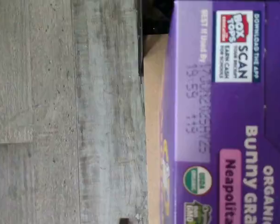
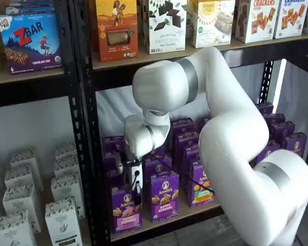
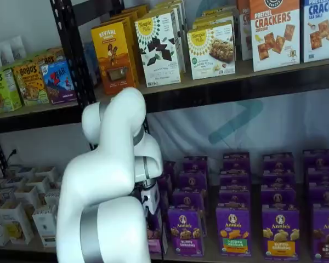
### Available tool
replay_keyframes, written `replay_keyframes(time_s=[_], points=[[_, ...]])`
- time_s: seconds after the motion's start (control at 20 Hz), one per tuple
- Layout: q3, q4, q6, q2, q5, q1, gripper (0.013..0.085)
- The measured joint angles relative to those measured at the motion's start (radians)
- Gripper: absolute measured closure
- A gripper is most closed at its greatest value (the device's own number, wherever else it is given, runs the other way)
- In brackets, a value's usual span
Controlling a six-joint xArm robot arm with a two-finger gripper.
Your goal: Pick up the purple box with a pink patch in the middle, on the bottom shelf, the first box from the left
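Jaws first: we see the gripper [image 2: 132, 180] hanging just above the purple box [image 2: 126, 209] in a shelf view, its black fingers side-on against the cartons behind, so we cannot tell whether they are parted or closed. We find the box upright at the front edge of the bottom shelf [image 2: 195, 211], beside the black upright [image 2: 87, 133], with a pink band across its lower front. Just to its right stands a purple carton [image 2: 164, 196] with tan snacks pictured, and more purple cartons fill the rows behind. In the other shelf view the white arm [image 3: 112, 186] covers most of the box, and only a sliver [image 3: 153, 234] shows beside the wrist. From the wrist view we look onto the box top [image 1: 224, 116], very close, where we read "Box Tops", a stamped date, a USDA seal and a pink patch, with a strip of tan shelf board [image 1: 152, 116] and grey plank floor [image 1: 60, 116] beyond it.
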Motion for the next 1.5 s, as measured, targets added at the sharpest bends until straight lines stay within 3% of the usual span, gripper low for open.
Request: replay_keyframes(time_s=[0.2, 1.15, 1.5], points=[[-0.005, -0.001, 0.005, 0.003, 0.004, 0.004, 0.0330], [-0.017, -0.006, 0.020, 0.017, 0.003, 0.015, 0.0330], [-0.018, -0.004, 0.021, 0.018, 0.003, 0.017, 0.0490]])
